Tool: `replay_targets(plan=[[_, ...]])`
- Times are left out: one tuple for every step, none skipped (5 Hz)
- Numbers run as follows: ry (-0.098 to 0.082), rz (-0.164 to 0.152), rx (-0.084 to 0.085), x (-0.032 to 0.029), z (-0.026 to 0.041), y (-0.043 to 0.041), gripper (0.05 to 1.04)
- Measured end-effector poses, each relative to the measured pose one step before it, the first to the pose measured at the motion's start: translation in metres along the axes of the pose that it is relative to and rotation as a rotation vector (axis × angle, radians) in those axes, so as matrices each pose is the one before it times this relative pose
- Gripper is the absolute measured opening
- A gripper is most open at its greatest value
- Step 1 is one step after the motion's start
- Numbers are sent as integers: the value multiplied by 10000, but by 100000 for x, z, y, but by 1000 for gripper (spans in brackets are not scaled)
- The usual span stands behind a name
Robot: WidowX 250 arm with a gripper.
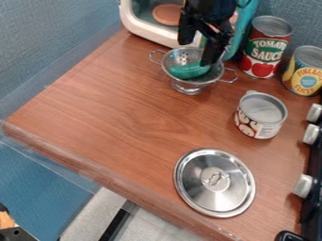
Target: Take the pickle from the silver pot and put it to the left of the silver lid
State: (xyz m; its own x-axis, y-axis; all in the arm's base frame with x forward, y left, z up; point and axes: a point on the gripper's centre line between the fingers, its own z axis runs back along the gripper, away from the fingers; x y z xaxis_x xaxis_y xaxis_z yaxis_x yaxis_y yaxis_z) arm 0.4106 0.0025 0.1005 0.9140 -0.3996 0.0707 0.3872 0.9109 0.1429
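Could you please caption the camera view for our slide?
End effector above a green pickle in a silver colander, near tin cans.

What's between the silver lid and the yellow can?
A short can with a grey top sits between the silver lid and the yellow can, in the camera view.

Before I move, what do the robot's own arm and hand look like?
The arm is black in the part that shows. The hand is black too, with two chunky, angular fingers. I can make out no markings on either.
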Motion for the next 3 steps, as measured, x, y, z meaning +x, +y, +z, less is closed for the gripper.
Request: replay_targets(plan=[[99, 144, 12, 274, -1729, 585, 999], [86, -75, -43, 348, -670, 178, 999], [184, -203, -85, 9, -683, -565, 999]])
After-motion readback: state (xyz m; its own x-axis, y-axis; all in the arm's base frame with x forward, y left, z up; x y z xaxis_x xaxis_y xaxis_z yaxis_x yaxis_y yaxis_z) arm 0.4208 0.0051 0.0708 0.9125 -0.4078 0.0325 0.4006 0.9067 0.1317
